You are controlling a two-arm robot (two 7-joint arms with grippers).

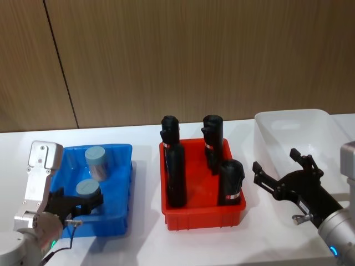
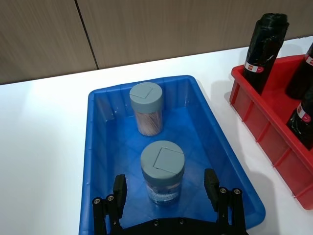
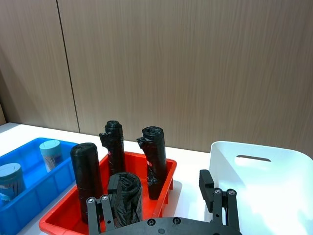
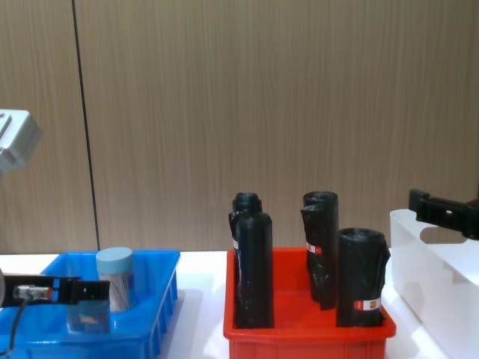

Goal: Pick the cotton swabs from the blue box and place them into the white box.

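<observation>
The white table [image 1: 144, 244] spans the front, w/ a wood-panel wall [image 1: 166, 55] behind it. Three bins sit on it in a row, each apart from the next: the white box [image 1: 291, 114] on the robot's R, the red bin [image 1: 202, 215] in the middle and the blue box [image 1: 125, 183] on the L. The white box has tall smooth walls, and the R wrist view shows an oval handle slot near its rim.

The L gripper [image 2: 165, 186] sits low at the near end of the blue box. Its fingers [image 2: 120, 188] are spread wide, one on each side of the near tub [image 1: 87, 191]. There is a gap on both sides, so they are not touching it. The R gripper [image 1: 275, 159] hangs over the near L corner of the white box, just R of the red bin. Its fingers are apart and hold nothing.

Four black rolls [image 1: 176, 174] stand upright in the red bin, two at the back and two in front, w/ red-white labels on some.

The cotton swabs are both in the blue box, upright w/ pale blue lids on. The far tub [image 1: 95, 160] stands toward the back, and the near tub is a little apart from it, btwn the L gripper's fingers. Pale sticks show through the far tub's clear wall in the L wrist view.
</observation>
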